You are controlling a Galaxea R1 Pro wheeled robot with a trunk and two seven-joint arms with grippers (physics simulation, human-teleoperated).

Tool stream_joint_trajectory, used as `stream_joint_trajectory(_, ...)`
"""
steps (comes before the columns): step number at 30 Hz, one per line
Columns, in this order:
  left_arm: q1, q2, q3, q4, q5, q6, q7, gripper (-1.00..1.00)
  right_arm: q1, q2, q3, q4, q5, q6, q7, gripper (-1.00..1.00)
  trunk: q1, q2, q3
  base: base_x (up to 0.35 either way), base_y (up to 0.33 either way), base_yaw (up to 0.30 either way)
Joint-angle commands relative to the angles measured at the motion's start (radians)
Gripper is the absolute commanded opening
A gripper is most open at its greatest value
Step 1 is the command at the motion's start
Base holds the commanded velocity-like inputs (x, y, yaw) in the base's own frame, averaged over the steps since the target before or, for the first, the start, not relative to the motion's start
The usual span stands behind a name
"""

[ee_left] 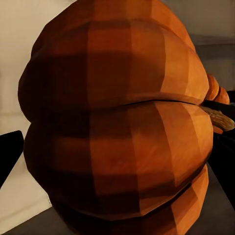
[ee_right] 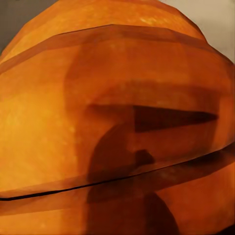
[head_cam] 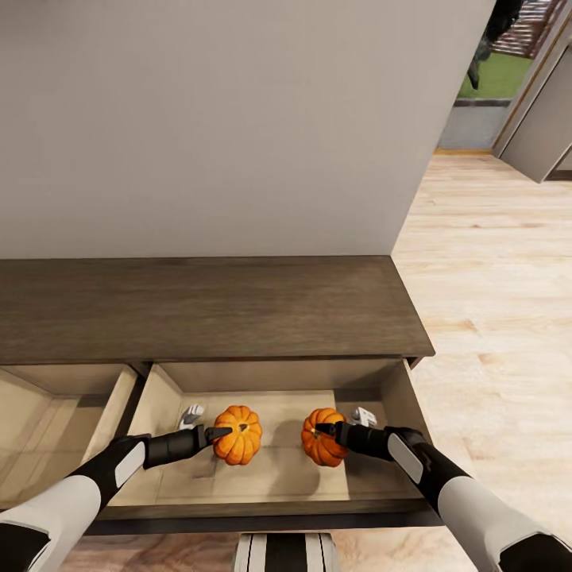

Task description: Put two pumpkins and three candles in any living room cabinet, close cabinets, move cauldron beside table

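The long dark-brown cabinet [head_cam: 206,306] stands against the wall with two drawers pulled out. Two orange ribbed pumpkins sit inside the right drawer [head_cam: 262,477]. My left gripper [head_cam: 228,434] is shut on the left pumpkin [head_cam: 238,437], which looms close in the left wrist view [ee_left: 117,127] between dark fingers [ee_left: 10,156]. My right gripper [head_cam: 320,433] is shut on the right pumpkin [head_cam: 319,445], seen very close in the right wrist view [ee_right: 117,117]. Whether the pumpkins rest on the drawer floor or hang just above it is unclear. Candles, cauldron and table are out of view.
The left drawer [head_cam: 48,413] is also open, pale inside, with nothing visible in it. A grey wall [head_cam: 238,119] rises behind the cabinet. Light wooden floor [head_cam: 492,278] stretches to the right toward a doorway [head_cam: 492,71] at the back right.
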Motion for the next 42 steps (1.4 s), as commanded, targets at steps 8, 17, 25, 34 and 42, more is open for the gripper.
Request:
stream_joint_trajectory(8,0.000,-0.001,0.000,-0.003,-0.001,0.002,0.003,-1.00,0.000,-0.001,0.000,-0.001,0.000,0.000,-0.006,-1.00,0.000,0.000,0.000,0.000,0.000,0.000)
stream_joint_trajectory(17,-0.001,-0.020,-0.002,-0.002,0.000,0.010,0.197,-1.00,0.000,0.001,0.000,0.015,-0.004,0.005,-0.041,-1.00,0.000,0.000,0.000,0.000,0.000,0.000)
stream_joint_trajectory(25,-0.006,-0.044,-0.002,-0.004,0.001,0.009,0.268,-1.00,-0.033,0.012,0.005,0.063,-0.004,-0.001,-0.101,-1.00,0.000,0.000,0.000,0.000,0.000,0.000)
stream_joint_trajectory(34,-0.006,-0.043,-0.002,-0.011,0.001,0.008,0.270,-1.00,-0.078,0.064,0.006,0.197,0.093,-0.063,-0.111,-1.00,0.000,0.000,0.000,0.000,0.000,0.000)
stream_joint_trajectory(42,-0.006,-0.042,-0.002,-0.014,0.001,0.007,0.265,-1.00,-0.078,0.063,0.006,0.196,0.095,-0.097,-0.111,-1.00,0.000,0.000,0.000,0.000,0.000,0.000)
